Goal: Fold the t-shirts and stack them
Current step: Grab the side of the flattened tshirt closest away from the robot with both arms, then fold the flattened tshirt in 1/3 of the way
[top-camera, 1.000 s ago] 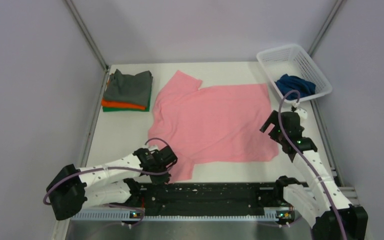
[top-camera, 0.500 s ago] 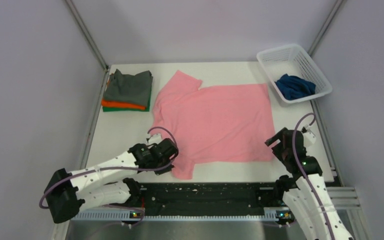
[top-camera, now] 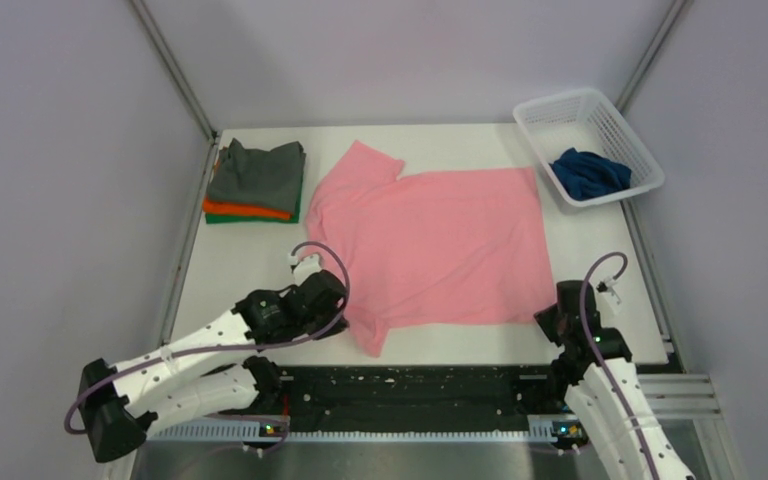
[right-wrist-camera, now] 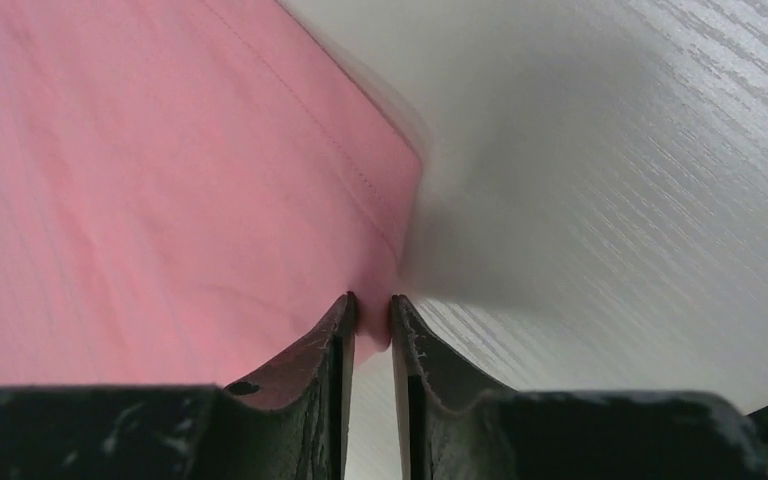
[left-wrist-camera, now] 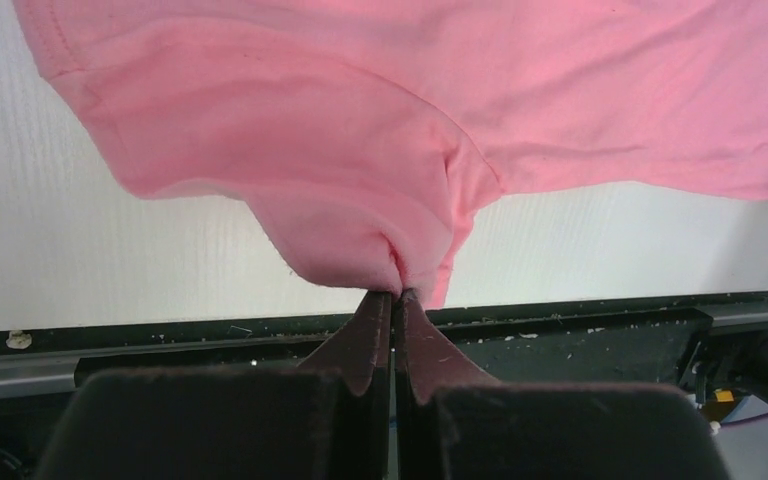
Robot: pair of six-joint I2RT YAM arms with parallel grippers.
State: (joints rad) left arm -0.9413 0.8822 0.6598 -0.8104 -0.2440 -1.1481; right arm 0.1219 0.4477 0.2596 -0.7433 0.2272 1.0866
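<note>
Left gripper clenched on the pink t-shirt sleeve; right gripper pinches its near hem corner. Cloth looks light and limp. Hold at corners and seams; expect sag between grips.

Top external: sitting high at 6 o'clock side, looking down toward 12 o'clock, distant, taking in whole table.
Left wrist: riding on left gripper, close, facing pink t-shirt sleeve at 7 o'clock.
Right wrist: riding on right gripper, very close, framing hem corner at 5 o'clock.
All three sharing pink t-shirt.
</note>
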